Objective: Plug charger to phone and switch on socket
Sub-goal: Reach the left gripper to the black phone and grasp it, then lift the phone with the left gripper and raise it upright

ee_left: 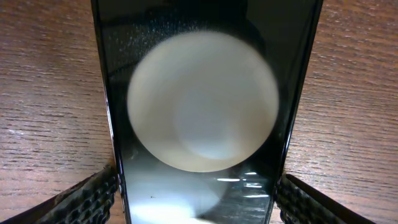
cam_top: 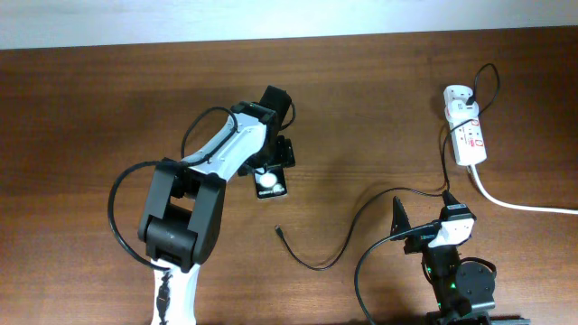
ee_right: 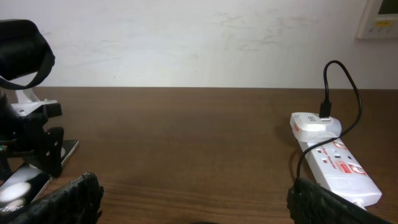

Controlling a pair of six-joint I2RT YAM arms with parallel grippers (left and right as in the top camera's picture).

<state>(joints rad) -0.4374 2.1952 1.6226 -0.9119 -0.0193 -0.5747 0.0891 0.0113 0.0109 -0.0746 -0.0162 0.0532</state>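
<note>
Phone (cam_top: 270, 185) mostly hidden (under left arm (cam_top: 217, 158)).

A dark brown wood-grain table (cam_top: 108, 99) fills the overhead view, a plain off-white wall (ee_right: 186, 43) rises beyond its far edge at twelve o'clock, and a small cream plastic wall panel (ee_right: 380, 17) shows at two o'clock in the right wrist view, cut by the frame.

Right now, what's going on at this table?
The left claw is down on the phone, with fingers against both long edges. It seems to be gripping the phone flat on the table. The right claw sits open and empty near its base. The charger plug tip lies loose, not yet in the phone. The socket is untouched at far right.
</note>
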